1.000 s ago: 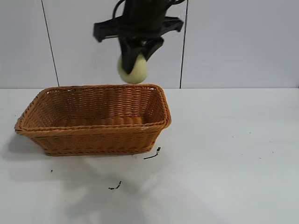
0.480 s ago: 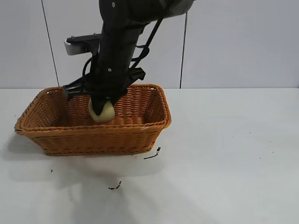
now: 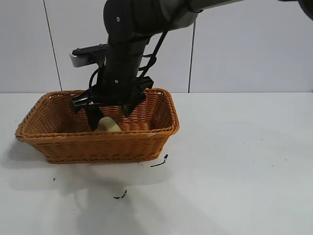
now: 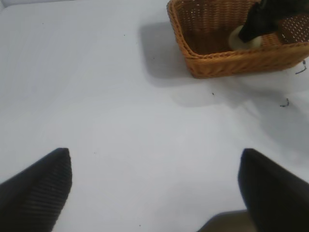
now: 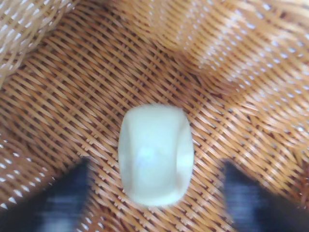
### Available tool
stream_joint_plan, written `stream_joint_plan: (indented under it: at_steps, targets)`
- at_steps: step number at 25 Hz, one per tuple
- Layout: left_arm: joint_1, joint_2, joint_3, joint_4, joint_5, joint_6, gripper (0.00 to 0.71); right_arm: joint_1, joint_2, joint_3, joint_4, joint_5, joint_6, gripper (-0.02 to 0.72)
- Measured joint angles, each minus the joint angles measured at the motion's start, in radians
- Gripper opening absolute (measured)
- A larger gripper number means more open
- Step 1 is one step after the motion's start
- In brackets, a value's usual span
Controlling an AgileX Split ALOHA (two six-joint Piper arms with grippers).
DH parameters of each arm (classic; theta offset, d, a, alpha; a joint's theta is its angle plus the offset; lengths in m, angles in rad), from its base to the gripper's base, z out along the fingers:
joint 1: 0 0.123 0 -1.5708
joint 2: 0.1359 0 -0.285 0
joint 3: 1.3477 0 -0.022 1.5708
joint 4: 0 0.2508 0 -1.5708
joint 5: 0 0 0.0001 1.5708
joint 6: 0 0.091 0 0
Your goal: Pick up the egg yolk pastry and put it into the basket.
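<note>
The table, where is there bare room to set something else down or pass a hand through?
The table is bare right of the basket, and in front of it apart from small dark specks. The left gripper, jaws open, hangs over bare table too. It is crowded inside the basket, where the right gripper, jaws open, stands over the egg yolk pastry.

even, bright overhead lighting; wrist views partly soft.
the basket point(image 3: 98, 129) casts a soft shadow on the white tabletop point(image 3: 234, 166); in the right wrist view the egg yolk pastry point(image 5: 155, 154) and dark tool tips are blurred.
</note>
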Motion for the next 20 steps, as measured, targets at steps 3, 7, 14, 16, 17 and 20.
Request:
stream_joint_plan:
  at_steps: [3, 7, 14, 16, 17, 20]
  targets:
    - [0.0, 0.0, 0.0, 0.0, 0.0, 0.0, 0.696, -0.003, -0.004, -0.119, -0.002, 0.088, -0.001, 0.693]
    - [0.0, 0.0, 0.0, 0.0, 0.0, 0.0, 0.696, -0.033, -0.007, -0.204, 0.002, 0.123, -0.004, 0.693]
    - [0.0, 0.0, 0.0, 0.0, 0.0, 0.0, 0.696, -0.211, -0.009, -0.213, 0.003, 0.192, -0.008, 0.693]
    - [0.0, 0.0, 0.0, 0.0, 0.0, 0.0, 0.696, -0.283, -0.009, -0.213, 0.002, 0.201, -0.008, 0.693]
    - [0.0, 0.0, 0.0, 0.0, 0.0, 0.0, 0.696, -0.313, -0.009, -0.213, 0.002, 0.206, -0.008, 0.693]
    - [0.0, 0.0, 0.0, 0.0, 0.0, 0.0, 0.696, -0.412, -0.009, -0.213, -0.002, 0.231, -0.008, 0.693]
